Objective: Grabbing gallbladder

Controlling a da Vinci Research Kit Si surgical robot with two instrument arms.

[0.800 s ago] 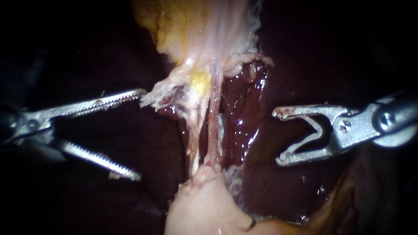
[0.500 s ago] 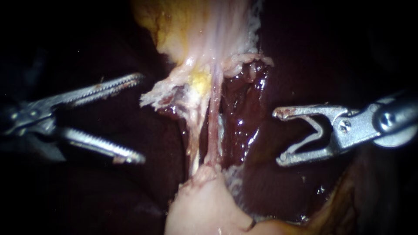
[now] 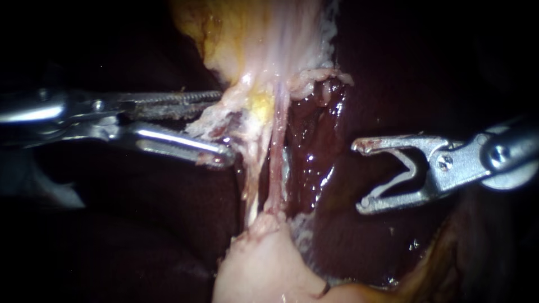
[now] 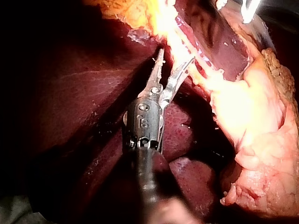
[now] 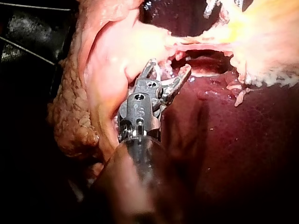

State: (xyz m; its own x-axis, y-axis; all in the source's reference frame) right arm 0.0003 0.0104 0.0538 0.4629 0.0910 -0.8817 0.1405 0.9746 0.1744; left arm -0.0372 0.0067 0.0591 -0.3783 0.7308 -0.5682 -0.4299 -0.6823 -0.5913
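right side open: bare liver point(image 3: 337, 241) lies between the right instrument point(image 3: 360, 177), jaws spread and touching no tissue, and the two taut tubes point(image 3: 274, 168). left side crowded: the left instrument point(image 3: 223, 128), jaws apart, sits against the frayed tissue point(image 3: 210, 120) beside the tubes. below it dark liver is clear down to the picture's bottom edge.

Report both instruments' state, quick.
Left instrument: open, frayed tissue edge between, not clamped.
Right instrument: open, holding only an open clip.
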